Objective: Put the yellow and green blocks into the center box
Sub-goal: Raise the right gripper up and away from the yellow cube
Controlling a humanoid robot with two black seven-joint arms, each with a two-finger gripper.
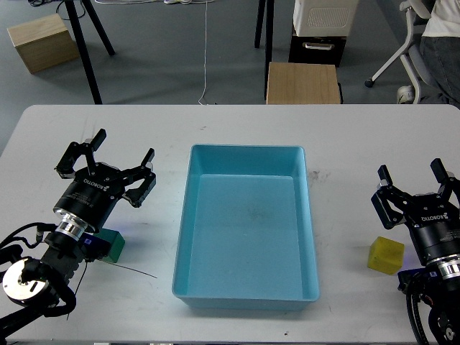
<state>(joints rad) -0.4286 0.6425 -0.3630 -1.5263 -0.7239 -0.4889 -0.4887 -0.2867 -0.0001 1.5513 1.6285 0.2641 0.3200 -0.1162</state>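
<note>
I count two blocks on the white table (237, 118), one green and one yellow, and one light-blue tray between them. The tray (246, 297) sits in the middle of the table, its long sides running from the far edge toward the near edge, and nothing lies inside it. The green block (113, 245) rests near the table's left edge, toward the near-left corner, partly hidden behind my left arm and just beside its wrist. The yellow block (386, 255) lies near the right edge, just beside my right arm and well apart from the tray. I have two arms in view. My left gripper (118, 159) points up and away toward the far edge, tilted a little to the right, with its two fingers spread wide and nothing between them. It sits past the green block, not touching it. My right gripper (415, 177) points toward the far edge, its two fingers spread apart and holding nothing, with the yellow block down and to the left of it. Beyond the far edge I see two tan wooden boxes (302, 83) on the grey floor.
</note>
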